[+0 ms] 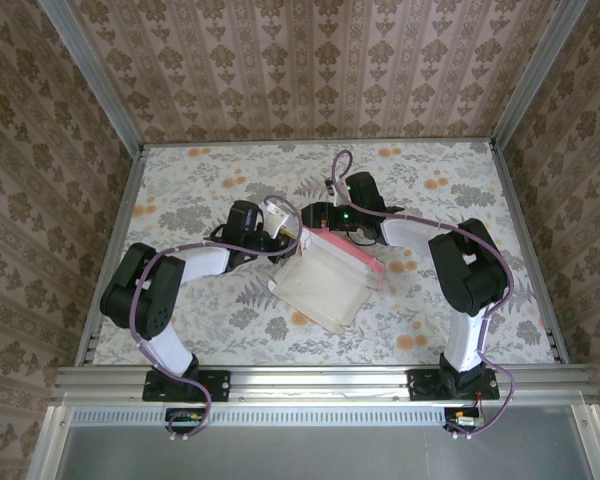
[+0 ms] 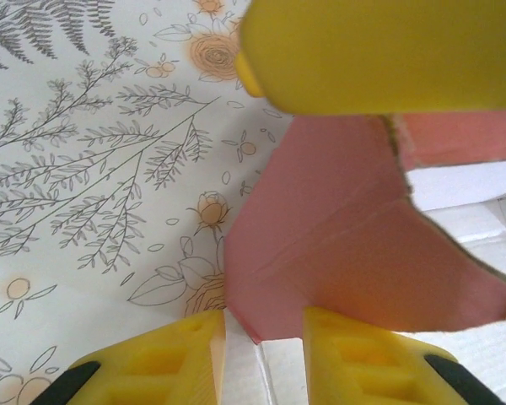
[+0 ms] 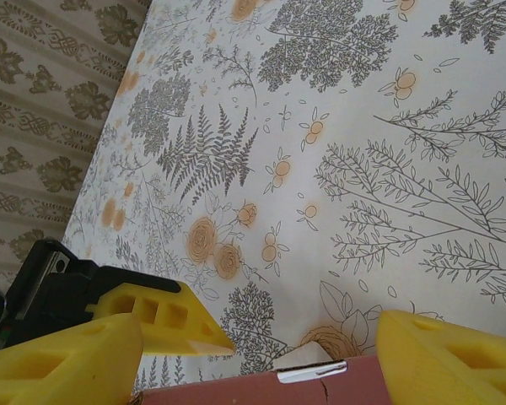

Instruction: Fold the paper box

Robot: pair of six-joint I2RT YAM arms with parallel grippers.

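Left gripper (image 2: pixel 261 327): jaws slightly parted, straddling a pale edge and a pink corner.
Right gripper (image 3: pixel 261 337): jaws spread wide, pink rim between them, nothing pinched.
Paper box (image 1: pixel 325 285): mid-table (image 1: pixel 180 200), between both grippers, pale inside up.
Heading: askew; pink wall runs far-left to near-right, one corner points at the arm bases.

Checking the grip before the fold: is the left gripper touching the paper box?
Touching. Left wrist view: an edge of the paper box lies against a left gripper finger.
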